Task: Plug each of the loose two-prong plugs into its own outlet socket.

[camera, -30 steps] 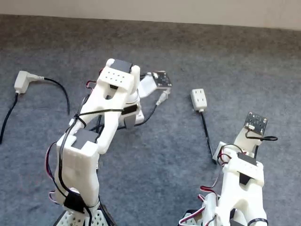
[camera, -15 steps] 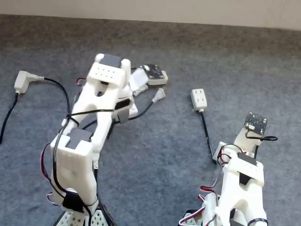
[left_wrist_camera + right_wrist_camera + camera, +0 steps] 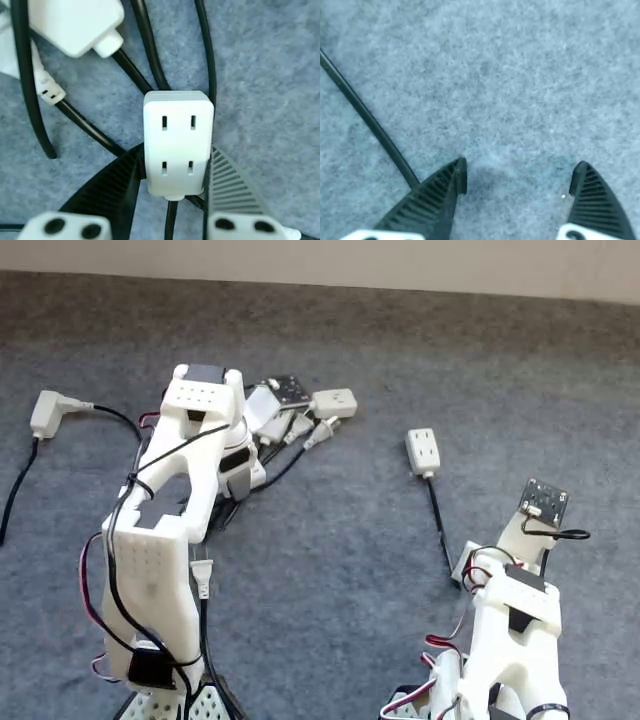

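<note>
On the grey surface (image 3: pixel 330 540) I have the left gripper (image 3: pixel 175 152) clamped on an outlet socket (image 3: pixel 177 120). My right gripper (image 3: pixel 520 172) hangs with jaws apart, near a black cord (image 3: pixel 370 120). A loose plug (image 3: pixel 315 436) lies just beside the socket.

Light: soft, even and bright across the grey carpeted table (image 3: pixel 350 570), with no readable direction.
Shadows: faint and short, tucked close under the arms and along the black cord (image 3: pixel 437 520).
Glare: none harsh. The outlet socket (image 3: pixel 177 145) is bright white, and its slots stay legible.
Right wrist view: a dim patch lies on the carpet between the spread fingers of the right gripper (image 3: pixel 520 162).
</note>
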### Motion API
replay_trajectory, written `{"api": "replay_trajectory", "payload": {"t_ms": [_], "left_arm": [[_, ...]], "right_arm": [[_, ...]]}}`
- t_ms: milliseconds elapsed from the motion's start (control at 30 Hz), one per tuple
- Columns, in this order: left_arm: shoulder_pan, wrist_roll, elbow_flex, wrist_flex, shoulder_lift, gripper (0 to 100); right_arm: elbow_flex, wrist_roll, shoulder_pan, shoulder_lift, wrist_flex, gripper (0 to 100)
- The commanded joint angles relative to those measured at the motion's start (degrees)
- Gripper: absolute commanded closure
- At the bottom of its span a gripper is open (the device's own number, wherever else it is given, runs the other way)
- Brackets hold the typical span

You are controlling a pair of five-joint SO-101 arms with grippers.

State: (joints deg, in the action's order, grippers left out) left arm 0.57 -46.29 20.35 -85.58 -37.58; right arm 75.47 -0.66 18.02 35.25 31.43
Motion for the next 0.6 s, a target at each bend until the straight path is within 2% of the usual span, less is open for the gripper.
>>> {"api": "replay_trajectory", "payload": {"t_ms": [0, 67, 200, 467, 567], "left_arm": [[-1.45, 0.0, 1.27, 3.08, -0.04, 90], [-2.42, 0.26, 3.38, 3.78, -0.31, 89], [-4.44, 0.44, 6.2, 3.43, -0.48, 81], [-4.7, 0.44, 6.29, 3.87, -0.48, 81], [-4.88, 2.55, 6.37, 3.96, -0.48, 78]], "right_arm": [[-0.22, -0.62, -0.48, 1.36, -0.84, 67.5], [-0.31, -0.62, -0.48, 1.36, -0.84, 67.5], [-0.31, -0.62, -0.48, 1.36, -0.84, 67.5], [-0.31, -0.62, -0.48, 1.36, -0.84, 67.5], [-0.31, -0.62, -0.48, 1.36, -0.84, 67.5]]}}
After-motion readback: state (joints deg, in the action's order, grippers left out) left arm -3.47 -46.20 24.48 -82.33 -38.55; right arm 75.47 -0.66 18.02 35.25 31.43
